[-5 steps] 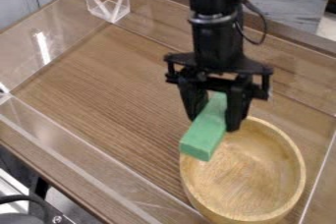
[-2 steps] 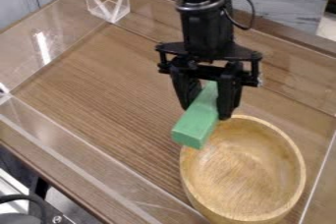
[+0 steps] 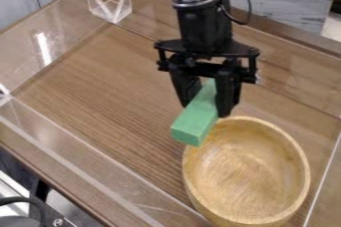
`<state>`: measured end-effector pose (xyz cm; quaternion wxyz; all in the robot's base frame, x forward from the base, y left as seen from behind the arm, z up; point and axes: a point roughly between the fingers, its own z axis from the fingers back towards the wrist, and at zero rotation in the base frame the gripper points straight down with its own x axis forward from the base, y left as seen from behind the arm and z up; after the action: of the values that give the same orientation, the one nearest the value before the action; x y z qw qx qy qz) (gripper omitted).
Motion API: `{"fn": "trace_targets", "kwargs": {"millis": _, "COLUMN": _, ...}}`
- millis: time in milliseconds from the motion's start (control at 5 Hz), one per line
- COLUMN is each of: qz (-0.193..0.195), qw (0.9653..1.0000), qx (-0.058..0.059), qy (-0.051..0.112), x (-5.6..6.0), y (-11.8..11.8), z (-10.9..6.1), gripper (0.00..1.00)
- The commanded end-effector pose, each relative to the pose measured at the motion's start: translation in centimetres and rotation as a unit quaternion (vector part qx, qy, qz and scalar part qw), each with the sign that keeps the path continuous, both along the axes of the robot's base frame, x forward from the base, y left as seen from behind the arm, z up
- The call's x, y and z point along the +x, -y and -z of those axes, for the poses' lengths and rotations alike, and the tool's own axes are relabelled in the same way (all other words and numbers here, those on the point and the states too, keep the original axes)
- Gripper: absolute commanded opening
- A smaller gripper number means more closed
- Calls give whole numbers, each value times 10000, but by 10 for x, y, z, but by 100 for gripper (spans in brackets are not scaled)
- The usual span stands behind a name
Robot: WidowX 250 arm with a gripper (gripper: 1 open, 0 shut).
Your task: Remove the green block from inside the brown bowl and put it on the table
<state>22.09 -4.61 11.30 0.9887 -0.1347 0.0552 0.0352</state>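
Observation:
The green block (image 3: 194, 121) hangs tilted in the air, its lower end over the left rim of the brown bowl (image 3: 253, 176). My gripper (image 3: 208, 100) points down from above and is shut on the block's upper end. The bowl is a light tan wooden dish at the lower right and nothing shows inside it. It rests on the table (image 3: 107, 82), a brown wood-grain top.
Low clear acrylic walls (image 3: 54, 141) run along the table's left and front edges. A clear folded stand (image 3: 110, 2) sits at the back left. Bare tabletop stretches left of the bowl.
My gripper has carried the green block a little to the left and up, from over the bowl's inside toward its left rim. The grip on the block has held.

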Motion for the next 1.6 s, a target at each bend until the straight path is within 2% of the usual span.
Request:
{"fn": "trace_targets", "kwargs": {"millis": 0, "qz": 19, "qw": 9988, "qx": -40, "qy": 486, "x": 10, "y": -8, "z": -23, "gripper": 0}}
{"fn": "trace_targets", "kwargs": {"millis": 200, "qz": 97, "qw": 9983, "qx": -47, "qy": 578, "x": 6, "y": -18, "z": -29, "gripper": 0}}
{"fn": "trace_targets", "kwargs": {"millis": 600, "qz": 366, "qw": 9961, "qx": 17, "qy": 805, "x": -11, "y": -68, "z": -39, "gripper": 0}}
{"fn": "trace_targets", "kwargs": {"millis": 800, "qz": 523, "qw": 9944, "qx": 64, "qy": 913, "x": -17, "y": -113, "z": -35, "gripper": 0}}
{"fn": "trace_targets", "kwargs": {"millis": 1000, "qz": 447, "qw": 9936, "qx": 168, "qy": 1022, "x": -17, "y": -163, "z": -41, "gripper": 0}}
{"fn": "trace_targets", "kwargs": {"millis": 1200, "qz": 467, "qw": 9932, "qx": 259, "qy": 1032, "x": -17, "y": -177, "z": -35, "gripper": 0}}
{"fn": "trace_targets", "kwargs": {"millis": 1400, "qz": 544, "qw": 9928, "qx": 287, "qy": 1028, "x": -15, "y": -164, "z": -25, "gripper": 0}}
